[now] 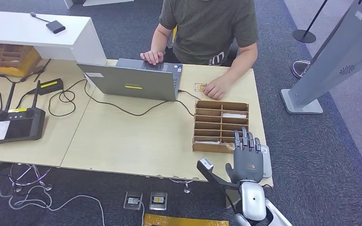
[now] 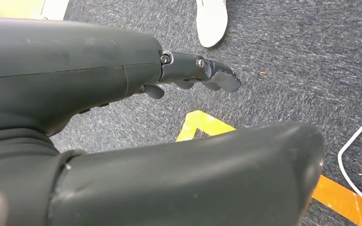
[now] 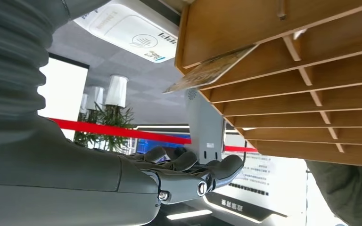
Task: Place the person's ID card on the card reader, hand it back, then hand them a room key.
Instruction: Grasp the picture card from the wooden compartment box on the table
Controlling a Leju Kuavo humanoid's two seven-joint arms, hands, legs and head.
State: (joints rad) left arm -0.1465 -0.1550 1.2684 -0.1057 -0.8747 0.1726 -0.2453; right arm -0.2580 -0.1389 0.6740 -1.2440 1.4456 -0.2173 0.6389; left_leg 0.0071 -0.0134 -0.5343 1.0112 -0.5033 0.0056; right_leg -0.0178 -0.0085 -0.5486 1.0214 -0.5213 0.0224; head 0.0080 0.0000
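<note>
A person in an olive shirt sits behind the table, one hand resting on a small ID card [image 1: 200, 87] beside the laptop. A wooden compartment box [image 1: 220, 126] holds white key cards [image 1: 234, 115]; a patterned card [image 3: 207, 73] sticks out of its near slot. My right hand [image 1: 247, 153] hovers flat at the box's near right corner, fingers stretched out and empty, partly covering the white card reader [image 1: 266, 162] [image 3: 132, 30]. My left hand [image 2: 188, 70] hangs over the carpet with its fingers loosely extended, holding nothing.
An open laptop [image 1: 136, 80] and its cables take up the table's middle. A black remote controller [image 1: 16, 123] lies at the left, a wooden tray [image 1: 9, 56] behind it. A grey kiosk [image 1: 330, 61] stands to the right on the carpet. Yellow floor tape [image 2: 202, 125] lies below my left hand.
</note>
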